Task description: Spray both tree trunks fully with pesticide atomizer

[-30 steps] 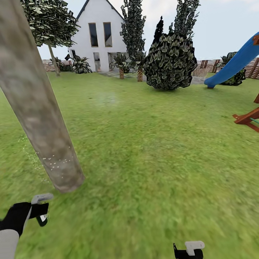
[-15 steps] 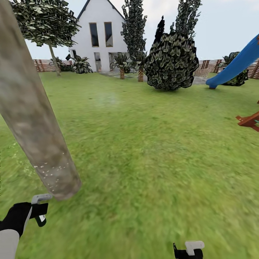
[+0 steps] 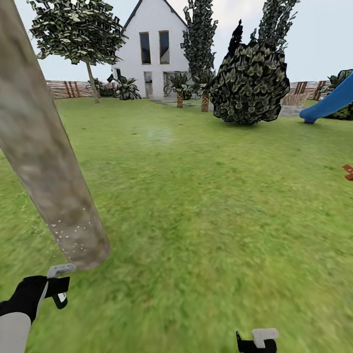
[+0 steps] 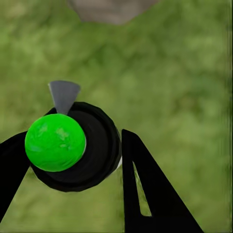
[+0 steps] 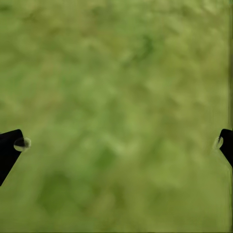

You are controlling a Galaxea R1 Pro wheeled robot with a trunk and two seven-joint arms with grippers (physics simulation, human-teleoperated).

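Your left gripper (image 4: 73, 160) pinches the pesticide atomizer (image 4: 73, 145), arm held low near the tree trunk (image 3: 44, 157). Your right gripper (image 5: 116, 145) hangs spread over grass (image 5: 116, 73).

Blotchy beige-grey bark on green-yellow grass

The tree trunk (image 3: 44, 162) is mottled beige and grey, flecked with whitish pesticide (image 3: 73, 235) low down; the pesticide atomizer (image 4: 73, 145) is bright green and black; the house (image 3: 157, 54) is white.

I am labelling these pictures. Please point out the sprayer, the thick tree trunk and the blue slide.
sprayer (image 4: 55, 141): left wrist view, on its round green body.
tree trunk (image 3: 44, 162): head view, on the mottled bark, mid-height.
blue slide (image 3: 329, 104): head view, on its lower chute.
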